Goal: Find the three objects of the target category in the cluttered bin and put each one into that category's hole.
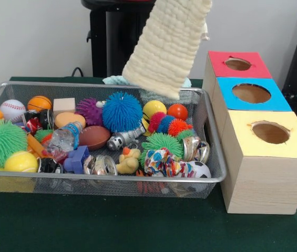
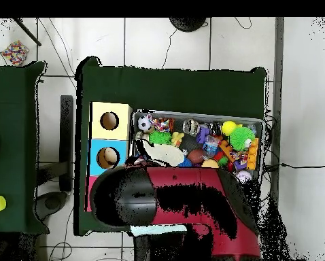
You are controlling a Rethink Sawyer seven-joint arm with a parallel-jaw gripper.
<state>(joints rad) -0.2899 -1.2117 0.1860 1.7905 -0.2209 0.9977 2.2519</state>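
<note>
The wire mesh bin (image 1: 217,177) sits on the green table, full of toys; it also shows in the overhead view (image 2: 192,113). A cream knitted cloth (image 1: 166,44) hangs in the air over the bin's far right part, running up out of the top edge; overhead it shows as a pale patch (image 2: 164,153). The gripper holding it is above the front view and hidden under the arm (image 2: 192,204). A big blue fuzzy ball (image 1: 122,111) lies mid-bin; I cannot tell if it has eyes. No brown monkey shows. The red-surround hole (image 1: 237,64) is farthest back on the right.
The blue-surround hole (image 1: 251,93) and yellow-surround hole (image 1: 270,132) stand in line with the red one. The bin holds a green spiky ball (image 1: 1,142), a purple spiky ball (image 1: 89,110), a fuzzy caterpillar (image 1: 166,125), a yellow duck (image 1: 129,160) and a football (image 1: 94,137). A pale blue cloth (image 1: 115,80) lies behind the bin.
</note>
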